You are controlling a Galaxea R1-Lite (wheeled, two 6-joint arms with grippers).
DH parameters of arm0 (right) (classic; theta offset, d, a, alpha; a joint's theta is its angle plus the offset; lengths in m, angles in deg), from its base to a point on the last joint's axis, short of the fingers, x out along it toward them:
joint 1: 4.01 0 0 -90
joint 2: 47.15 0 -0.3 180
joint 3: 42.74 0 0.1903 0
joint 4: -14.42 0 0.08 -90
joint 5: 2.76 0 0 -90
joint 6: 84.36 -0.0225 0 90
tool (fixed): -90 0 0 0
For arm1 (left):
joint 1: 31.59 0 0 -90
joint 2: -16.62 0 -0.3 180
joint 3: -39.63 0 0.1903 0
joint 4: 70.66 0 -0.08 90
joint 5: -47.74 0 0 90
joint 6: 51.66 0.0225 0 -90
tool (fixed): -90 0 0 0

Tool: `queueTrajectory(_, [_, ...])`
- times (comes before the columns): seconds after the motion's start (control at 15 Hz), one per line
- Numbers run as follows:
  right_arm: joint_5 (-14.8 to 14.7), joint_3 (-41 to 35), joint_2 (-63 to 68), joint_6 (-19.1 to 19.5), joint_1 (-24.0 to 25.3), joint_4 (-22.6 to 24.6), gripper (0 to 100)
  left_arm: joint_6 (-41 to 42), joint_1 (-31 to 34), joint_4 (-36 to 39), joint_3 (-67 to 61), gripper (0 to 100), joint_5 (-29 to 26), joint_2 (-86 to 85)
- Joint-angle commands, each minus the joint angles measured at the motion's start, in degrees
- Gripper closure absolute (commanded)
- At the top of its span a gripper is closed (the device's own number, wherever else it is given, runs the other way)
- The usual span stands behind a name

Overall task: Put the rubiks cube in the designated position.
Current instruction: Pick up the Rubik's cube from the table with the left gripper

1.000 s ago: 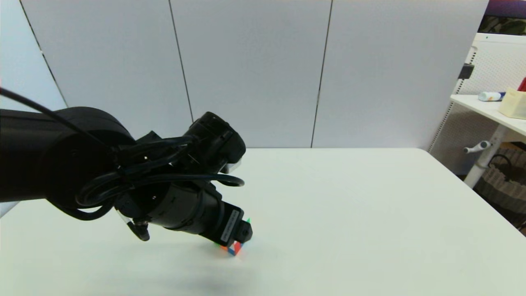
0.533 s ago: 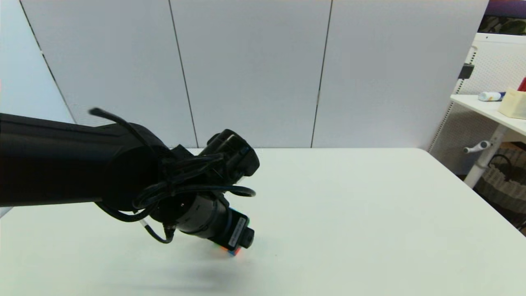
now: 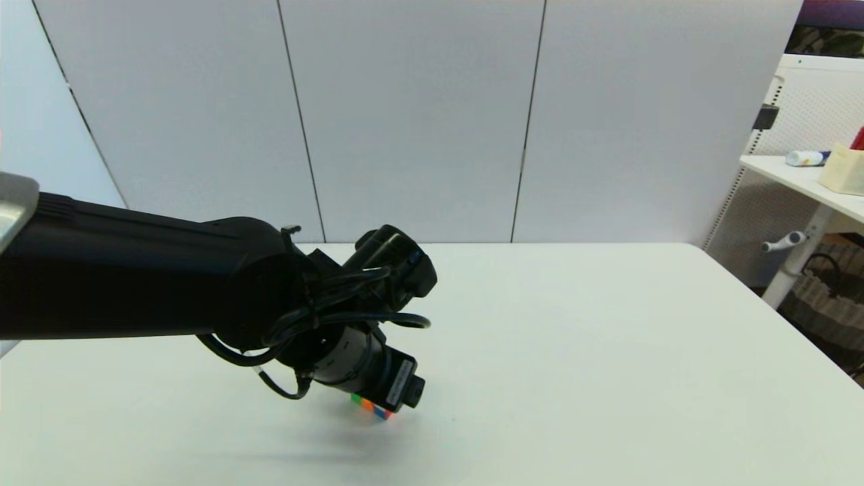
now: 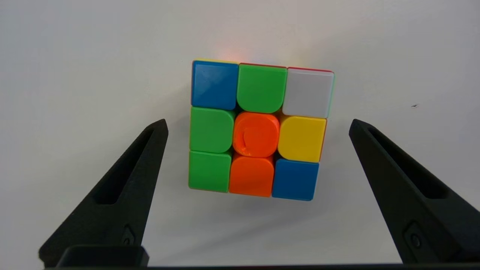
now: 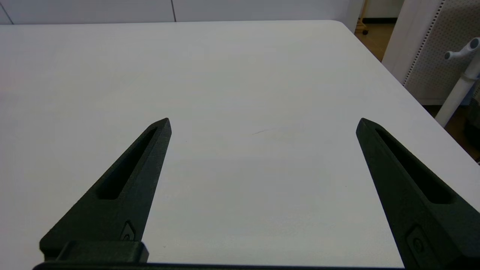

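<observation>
While the white table (image 3: 607, 351) fills the lower half of the head frame, we note the grey panel wall (image 3: 418, 115) behind it across the upper half, and a white side bench (image 3: 803, 179) at the right edge.

Left arm (image 3: 135, 270): it enters from the left edge of the head frame at mid-height and reaches toward the lower centre, its wrist pointed down at the table. A black cable (image 3: 378, 318) loops around the wrist.

Left gripper (image 4: 258, 127): in its wrist view the two black fingers (image 4: 127, 191) stand wide apart, one at the lower left of the frame and one at the lower right. Neither touches the cube; we see bare table on both sides between finger and cube.

Right gripper (image 5: 262, 125): in its wrist view the fingers are likewise spread wide over bare table, holding nothing. The right arm does not show in the head frame.

Rubiks cube (image 4: 258, 131): it sits on the table in the centre of the left wrist frame, between the two spread fingers. Its upward face has an orange centre square, with green, blue, white and yellow squares around it. In the head frame only a sliver of the cube (image 3: 368, 405) shows at lower centre, just under the wrist.
</observation>
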Motion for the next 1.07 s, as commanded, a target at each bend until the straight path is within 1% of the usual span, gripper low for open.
queueTrajectory(0.07, [0.0,0.0,0.0,0.0,0.0,0.0,0,0.0,0.3,-0.2,-0.1,0,0.1,0.3])
queueTrajectory(0.47, [0.0,0.0,0.0,0.0,0.0,0.0,0,0.0,0.3,0.3,0.0,0,0.2,2.3])
queueTrajectory(0.67, [0.0,0.0,0.0,0.0,0.0,0.0,0,-0.1,0.3,0.7,0.1,0,2.3,3.0])
queueTrajectory(1.0, [0.0,0.0,0.0,0.0,0.0,0.0,0,-0.3,0.3,0.6,0.1,0,2.5,3.5])
queueTrajectory(1.07, [0.0,0.0,0.0,0.0,0.0,0.0,0,-0.4,0.3,0.6,0.1,100,2.5,3.4])
